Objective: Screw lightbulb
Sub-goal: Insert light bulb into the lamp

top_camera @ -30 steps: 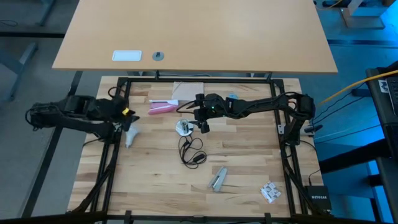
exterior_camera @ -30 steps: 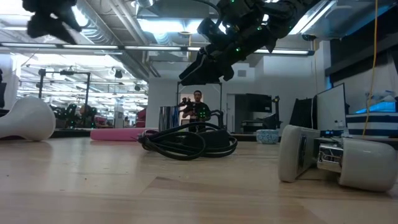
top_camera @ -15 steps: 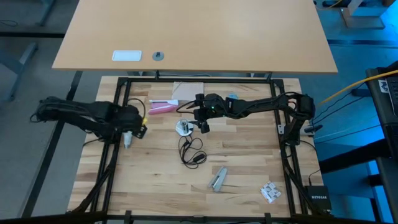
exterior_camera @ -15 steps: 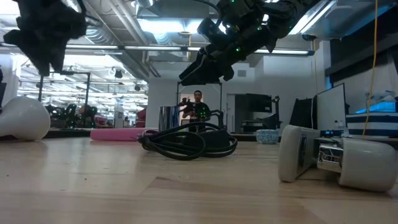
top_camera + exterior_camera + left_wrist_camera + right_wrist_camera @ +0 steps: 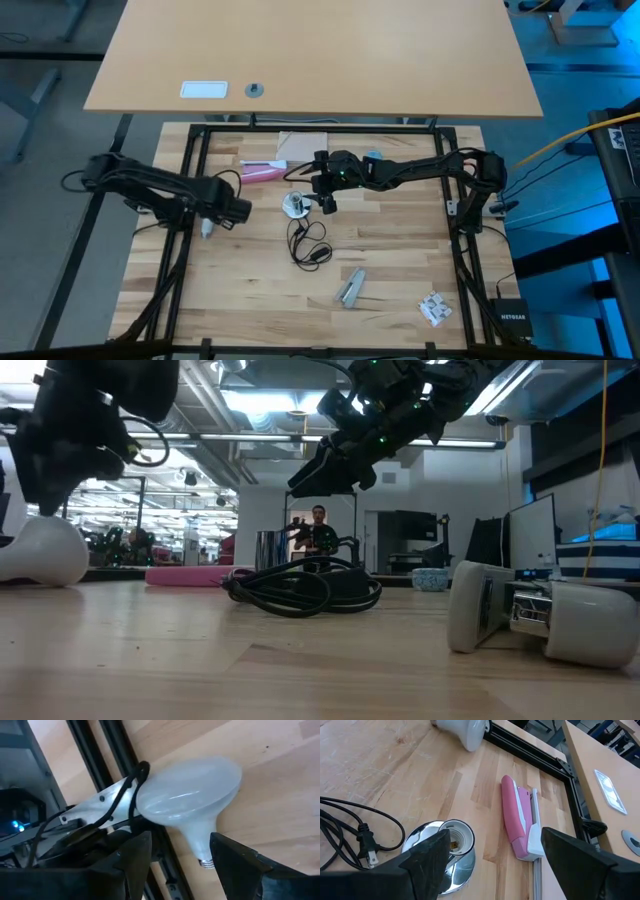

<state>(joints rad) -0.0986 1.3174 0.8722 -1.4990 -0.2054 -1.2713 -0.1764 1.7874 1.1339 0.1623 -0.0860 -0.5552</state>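
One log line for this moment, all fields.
left hand: open, over lightbulb | lightbulb: lying on table, unheld | right hand: open above socket

Lightbulb (image 5: pixel 187 805) on wood, open left claw (image 5: pixel 192 851) above neck.

I get bright ceiling strip lights (image 5: pixel 270 400) flaring in the low view; table (image 5: pixel 400 260) evenly lit, soft shadows; lightbulb (image 5: pixel 187 802) close-up slightly blurred.

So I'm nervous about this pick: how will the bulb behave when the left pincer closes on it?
The bulb lies on its side on the wood, so a nudge would probably roll it in an arc. Its smooth frosted globe looks slippery and likely fragile. The left pincer straddles the narrow neck, probably a steadier hold than the globe.
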